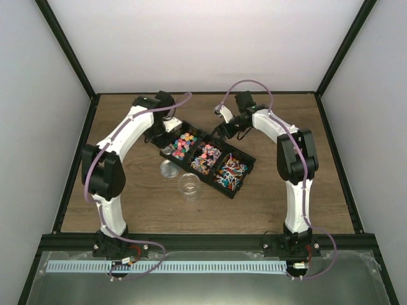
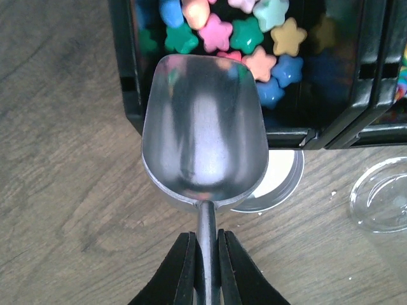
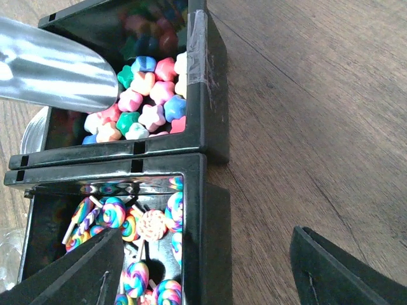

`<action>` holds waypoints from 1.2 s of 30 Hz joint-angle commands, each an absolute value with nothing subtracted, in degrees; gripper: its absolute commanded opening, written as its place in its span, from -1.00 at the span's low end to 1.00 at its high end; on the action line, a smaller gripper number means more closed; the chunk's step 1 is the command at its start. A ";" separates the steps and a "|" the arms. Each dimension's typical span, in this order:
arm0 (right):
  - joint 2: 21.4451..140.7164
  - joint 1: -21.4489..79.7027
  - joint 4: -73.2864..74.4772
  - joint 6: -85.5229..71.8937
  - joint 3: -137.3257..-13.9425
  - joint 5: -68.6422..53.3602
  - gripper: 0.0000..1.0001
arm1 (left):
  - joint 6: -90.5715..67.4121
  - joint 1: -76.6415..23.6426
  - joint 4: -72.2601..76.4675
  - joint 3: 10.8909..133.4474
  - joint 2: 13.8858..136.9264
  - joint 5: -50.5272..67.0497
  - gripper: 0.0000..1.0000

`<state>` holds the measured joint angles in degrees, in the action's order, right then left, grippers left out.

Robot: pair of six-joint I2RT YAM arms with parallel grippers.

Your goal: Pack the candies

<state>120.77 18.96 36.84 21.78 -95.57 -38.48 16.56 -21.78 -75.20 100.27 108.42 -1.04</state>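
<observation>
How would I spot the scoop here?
Find the black plastic three-compartment tray on the wooden table. At its end holding pastel star-shaped candies, the left tool pinches a silver metal scoop by its thin handle. It alone is mirror-bright, with an empty bowl.

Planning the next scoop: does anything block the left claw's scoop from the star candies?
Nothing visible. The empty scoop, held in the left claw, reaches past the tray wall; the star candies lie uncovered at its lip.

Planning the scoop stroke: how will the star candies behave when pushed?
The star candies lie loose and heaped, so they'll probably shuffle aside. They look glossy, likely sliding easily on the smooth metal scoop. The tray walls should stop them scattering.
</observation>
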 commanded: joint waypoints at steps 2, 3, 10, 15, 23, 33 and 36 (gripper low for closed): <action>120.79 19.81 36.79 22.59 -96.63 -38.22 0.43 | 16.89 -22.65 -78.34 102.37 110.19 -2.80 -0.92; 120.84 19.91 36.92 22.81 -96.67 -38.27 0.42 | 16.88 -22.79 -78.39 102.57 110.50 -3.14 -0.92; 121.77 20.14 36.78 23.77 -96.63 -38.30 0.21 | 17.03 -23.03 -73.37 101.18 111.74 -1.50 -0.92; 122.48 20.13 36.87 24.37 -96.94 -38.61 0.08 | 17.24 -23.12 -66.16 96.41 109.95 0.11 -0.92; 123.47 20.14 37.38 25.41 -96.60 -39.70 -0.13 | 16.62 -23.07 -55.62 86.65 106.37 2.31 -0.92; 124.24 20.13 37.22 26.35 -96.43 -39.73 -0.28 | 15.61 -23.19 -40.81 74.77 103.45 7.84 -0.92; 124.02 20.14 37.14 26.51 -96.45 -39.73 -0.29 | 15.97 -23.14 -35.86 71.96 102.51 8.83 -0.92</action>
<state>123.50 19.75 36.99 25.15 -95.59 -39.00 15.88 -22.85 -41.34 76.34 102.30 5.93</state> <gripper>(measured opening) 0.359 0.096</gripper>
